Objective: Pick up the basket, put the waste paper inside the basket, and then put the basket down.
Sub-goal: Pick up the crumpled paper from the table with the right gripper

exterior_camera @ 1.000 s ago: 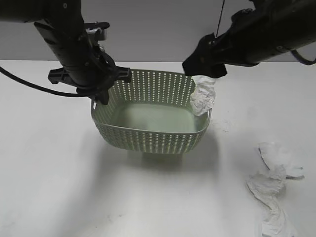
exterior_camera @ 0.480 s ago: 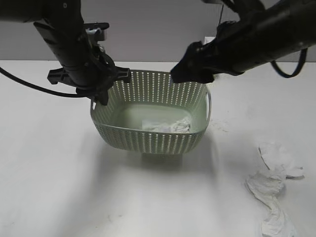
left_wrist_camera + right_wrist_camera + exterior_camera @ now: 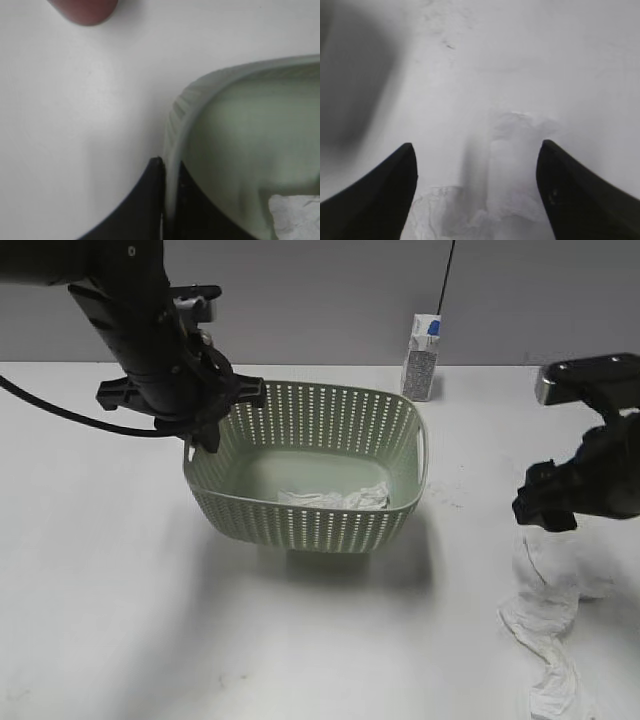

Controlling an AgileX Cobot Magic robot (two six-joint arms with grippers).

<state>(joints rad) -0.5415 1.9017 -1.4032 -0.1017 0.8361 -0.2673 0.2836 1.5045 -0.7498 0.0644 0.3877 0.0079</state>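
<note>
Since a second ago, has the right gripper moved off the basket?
Yes. The right gripper has swung right and down, away from the basket, and now hangs open over the waste paper on the table.

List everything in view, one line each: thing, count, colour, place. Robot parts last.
basket: one, pale sage green, centre of the table, raised at its left rim.
waste paper in basket: one piece, white, on the basket floor.
waste paper on table: a few crumpled pieces, white, right front of the table.
carton: one, white and blue, upright behind the basket.
table: one, white.
left gripper: black, shut on the basket rim.
right gripper: black, open, above the loose paper.
</note>
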